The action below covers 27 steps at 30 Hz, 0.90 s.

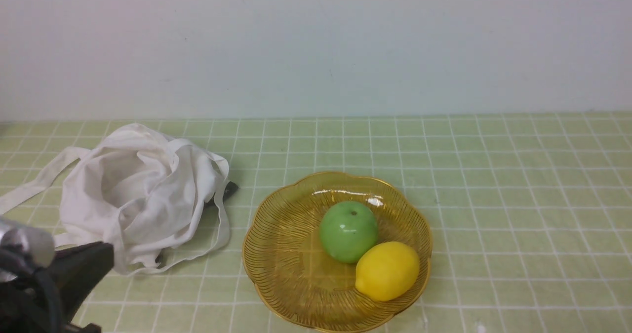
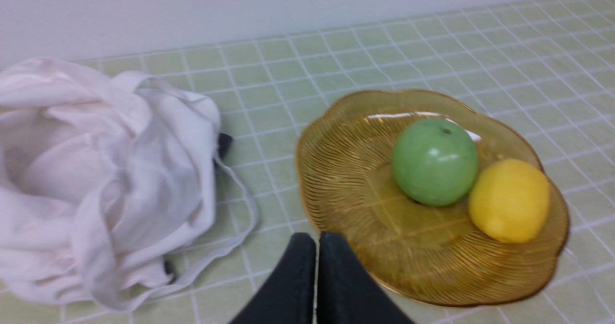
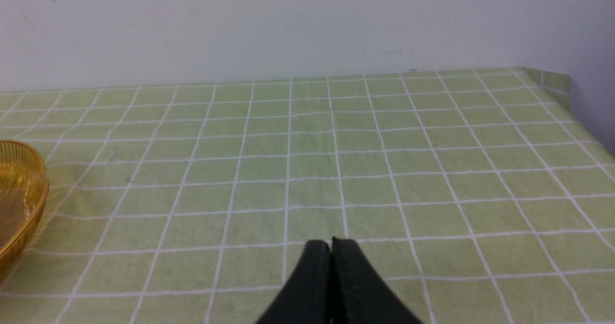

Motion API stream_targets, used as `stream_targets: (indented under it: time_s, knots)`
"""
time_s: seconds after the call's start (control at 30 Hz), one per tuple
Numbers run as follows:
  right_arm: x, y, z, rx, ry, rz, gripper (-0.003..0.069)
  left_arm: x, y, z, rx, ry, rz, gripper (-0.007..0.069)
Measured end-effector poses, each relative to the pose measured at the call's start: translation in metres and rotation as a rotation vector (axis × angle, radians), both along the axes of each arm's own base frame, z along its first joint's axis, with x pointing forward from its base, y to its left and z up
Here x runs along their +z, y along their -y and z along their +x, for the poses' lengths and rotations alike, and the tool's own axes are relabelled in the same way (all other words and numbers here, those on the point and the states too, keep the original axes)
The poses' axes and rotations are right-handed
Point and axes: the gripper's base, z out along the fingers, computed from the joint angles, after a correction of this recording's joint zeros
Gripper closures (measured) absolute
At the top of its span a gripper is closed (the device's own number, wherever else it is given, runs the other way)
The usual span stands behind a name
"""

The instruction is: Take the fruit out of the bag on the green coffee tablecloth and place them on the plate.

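The green apple (image 1: pixel 348 231) lies in the amber scalloped plate (image 1: pixel 286 269), touching a yellow lemon (image 1: pixel 387 270). All three also show in the left wrist view: apple (image 2: pixel 435 161), plate (image 2: pixel 346 170), lemon (image 2: pixel 509 200). The white cloth bag (image 1: pixel 140 194) lies crumpled to the plate's left on the green checked tablecloth (image 1: pixel 518 199); it also shows in the left wrist view (image 2: pixel 96 180). My left gripper (image 2: pixel 317 240) is shut and empty, in front of the white bag, well left of the plate. My right gripper (image 3: pixel 331 244) is shut and empty over bare cloth, right of the plate (image 3: pixel 19 194).
The left arm's body (image 1: pixel 44 278) fills the front view's lower left corner. A small dark object (image 1: pixel 229 190) pokes out from under the bag's right side. A pale wall runs behind the table. The cloth's right edge (image 3: pixel 571 103) shows in the right wrist view.
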Motion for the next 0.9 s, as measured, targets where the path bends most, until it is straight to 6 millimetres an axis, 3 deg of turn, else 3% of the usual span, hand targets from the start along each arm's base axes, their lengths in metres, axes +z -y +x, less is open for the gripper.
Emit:
stream_targets:
  time_s: [0.33,0.53,0.9]
  knots:
    - [0.000,0.000,0.000,0.000,0.000,0.000,0.0673,-0.073,-0.030,-0.034,0.280,0.087,-0.013,0.0632]
    - [0.000,0.000,0.000,0.000,0.000,0.000,0.0673,-0.106,-0.033,-0.037,0.317,0.078,0.012,0.0632]
    - [0.000,0.000,0.000,0.000,-0.001,0.000,0.0673,-0.107,-0.033,-0.037,0.318,0.080,0.027,0.0632]
